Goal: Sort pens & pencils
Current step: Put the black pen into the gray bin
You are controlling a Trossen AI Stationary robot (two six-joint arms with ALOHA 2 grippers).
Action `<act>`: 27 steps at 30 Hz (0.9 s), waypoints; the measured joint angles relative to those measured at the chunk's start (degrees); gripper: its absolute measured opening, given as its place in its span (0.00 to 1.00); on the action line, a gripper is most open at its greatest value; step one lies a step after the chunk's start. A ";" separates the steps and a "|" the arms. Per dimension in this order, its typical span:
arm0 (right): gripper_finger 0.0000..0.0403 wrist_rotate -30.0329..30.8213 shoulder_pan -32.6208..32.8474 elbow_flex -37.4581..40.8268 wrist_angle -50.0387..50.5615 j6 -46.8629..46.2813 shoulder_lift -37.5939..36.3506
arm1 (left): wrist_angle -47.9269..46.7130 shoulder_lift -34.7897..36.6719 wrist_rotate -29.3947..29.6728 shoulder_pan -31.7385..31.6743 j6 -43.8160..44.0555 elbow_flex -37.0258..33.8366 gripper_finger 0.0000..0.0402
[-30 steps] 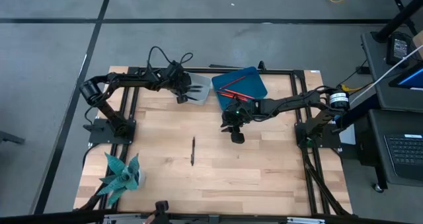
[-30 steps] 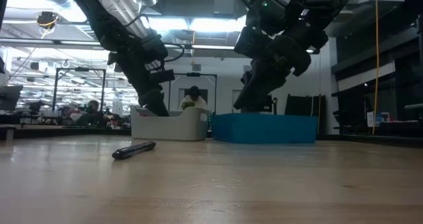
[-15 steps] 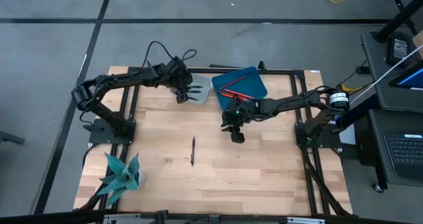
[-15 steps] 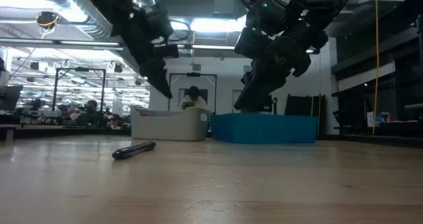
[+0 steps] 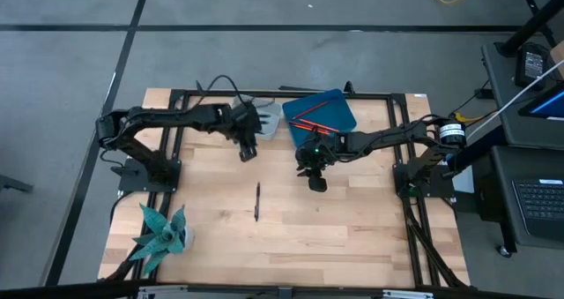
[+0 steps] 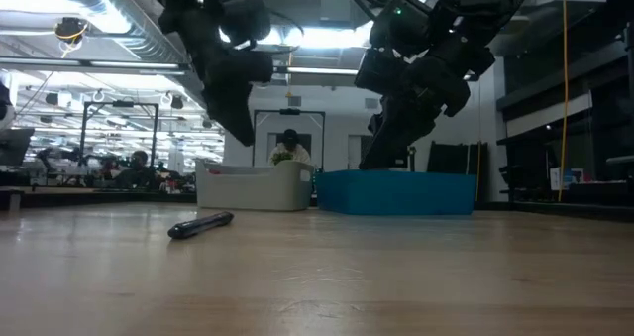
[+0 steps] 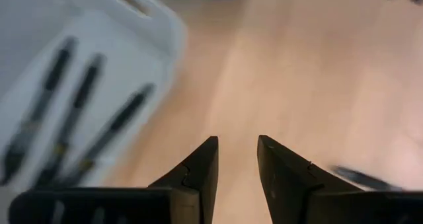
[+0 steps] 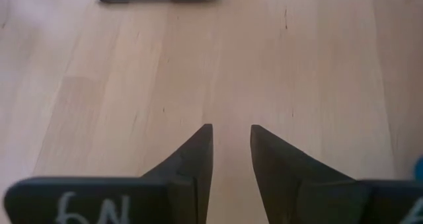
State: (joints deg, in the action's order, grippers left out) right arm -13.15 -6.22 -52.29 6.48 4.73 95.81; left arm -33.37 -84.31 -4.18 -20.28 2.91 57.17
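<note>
Left tool [image 5: 248, 152] empty over wooden table [image 5: 352, 220] | pen [image 5: 257, 201] lying loose

Both arms up off the surface, nothing in either pincer

Left arm reaches in from 9 o'clock, elbow bent, its left pincer [image 5: 248, 150] hanging just left of centre, pointing down toward 6 o'clock with a narrow gap between the fingers [image 7: 198, 168]. Right arm comes in from 3 o'clock, stretched long and low, right pincer [image 5: 315, 180] near the middle, fingers [image 8: 197, 151] slightly apart and empty too.
</note>
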 joint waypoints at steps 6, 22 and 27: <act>0.26 0.01 0.27 0.17 0.63 -0.40 0.00 | -3.87 0.00 0.03 8.10 4.78 0.00 0.24; 0.26 0.02 4.34 0.17 0.68 -3.02 0.00 | 0.70 -0.02 18.21 32.38 35.03 -5.11 0.20; 0.26 0.04 6.18 0.17 0.66 -3.64 0.00 | 7.43 -0.09 18.46 36.17 44.71 -7.82 0.20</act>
State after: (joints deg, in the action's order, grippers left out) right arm -13.10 -0.04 -52.12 7.14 1.09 95.81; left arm -25.95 -84.40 14.27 15.89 47.62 49.35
